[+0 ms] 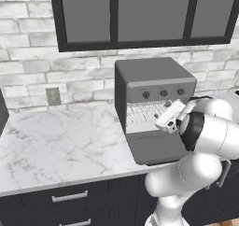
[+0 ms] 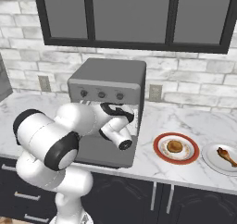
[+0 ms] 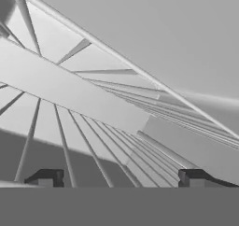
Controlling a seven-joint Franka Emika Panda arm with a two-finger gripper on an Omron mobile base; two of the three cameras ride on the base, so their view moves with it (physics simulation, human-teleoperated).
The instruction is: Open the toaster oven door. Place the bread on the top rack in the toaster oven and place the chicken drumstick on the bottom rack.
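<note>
The dark grey boxy toaster oven (image 1: 154, 82) stands on the marble tabletop (image 1: 60, 145), its flat bottom-hinged door (image 1: 156, 145) dropped open. Right of it, the small golden bread (image 2: 175, 146) looks light and soft; take it by its sides. The end effector (image 3: 121, 178) gapes empty at the wire racks, hard to tell apart.

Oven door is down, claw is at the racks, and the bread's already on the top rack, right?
Not quite. The toaster oven door is down and the claw is open at the wire racks, but the bread is on the red-rimmed plate right of the toaster oven, as the right base view shows.
</note>
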